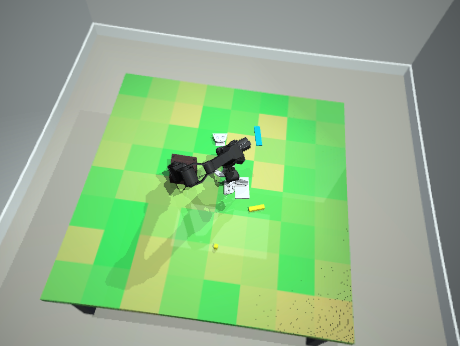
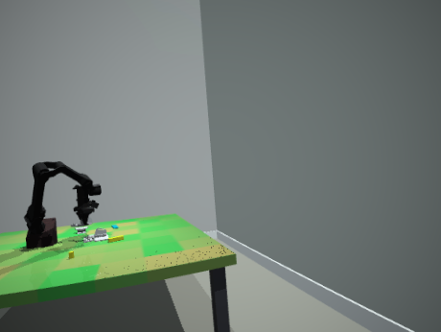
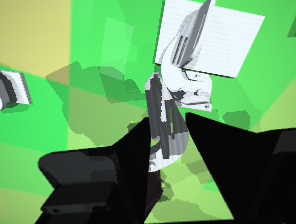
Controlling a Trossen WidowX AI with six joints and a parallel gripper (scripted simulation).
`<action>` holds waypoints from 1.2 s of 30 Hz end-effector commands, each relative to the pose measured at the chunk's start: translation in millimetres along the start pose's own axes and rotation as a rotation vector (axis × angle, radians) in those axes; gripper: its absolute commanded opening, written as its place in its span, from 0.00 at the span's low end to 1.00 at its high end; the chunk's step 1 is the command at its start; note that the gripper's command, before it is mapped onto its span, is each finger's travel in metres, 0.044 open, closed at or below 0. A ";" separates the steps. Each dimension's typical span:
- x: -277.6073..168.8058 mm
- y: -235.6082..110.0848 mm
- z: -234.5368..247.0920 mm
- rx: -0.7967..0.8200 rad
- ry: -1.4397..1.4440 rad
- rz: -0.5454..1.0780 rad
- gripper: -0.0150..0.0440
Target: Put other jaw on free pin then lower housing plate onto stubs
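My gripper (image 2: 84, 223) (image 3: 167, 119) points down, shut on a grey and white curved jaw (image 1: 218, 173) (image 3: 177, 145). It holds the jaw above the table, beside the white base (image 1: 242, 193) (image 3: 237, 50). The other jaw (image 3: 194, 37) stands at the base, its long grey part over the flat white square. Small round features (image 3: 197, 76) show at the base's near end; whether one is the free pin I cannot tell. The held jaw looks apart from the base, though its tip overlaps the edge in the wrist view. A white housing plate (image 1: 219, 138) (image 3: 24, 87) lies apart, behind the arm.
A blue bar (image 1: 258, 136) (image 2: 115, 226) lies at the back right. A yellow bar (image 1: 256, 208) (image 2: 116, 238) lies just in front of the base. A small yellow block (image 1: 215, 246) (image 2: 71, 254) stands nearer the front. The arm's dark mount is on the left.
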State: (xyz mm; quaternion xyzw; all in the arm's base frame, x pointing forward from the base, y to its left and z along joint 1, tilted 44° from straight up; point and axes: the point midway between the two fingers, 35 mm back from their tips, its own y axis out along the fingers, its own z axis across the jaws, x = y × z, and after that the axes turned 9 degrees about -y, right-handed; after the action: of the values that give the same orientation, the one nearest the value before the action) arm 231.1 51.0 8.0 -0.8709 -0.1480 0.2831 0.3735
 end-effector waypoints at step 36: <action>-5.3 0.2 -10.8 -0.005 0.171 -0.001 0.48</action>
State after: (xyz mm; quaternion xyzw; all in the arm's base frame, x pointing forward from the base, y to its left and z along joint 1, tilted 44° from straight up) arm 227.0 42.8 13.4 -0.8923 -0.1142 0.2081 0.3841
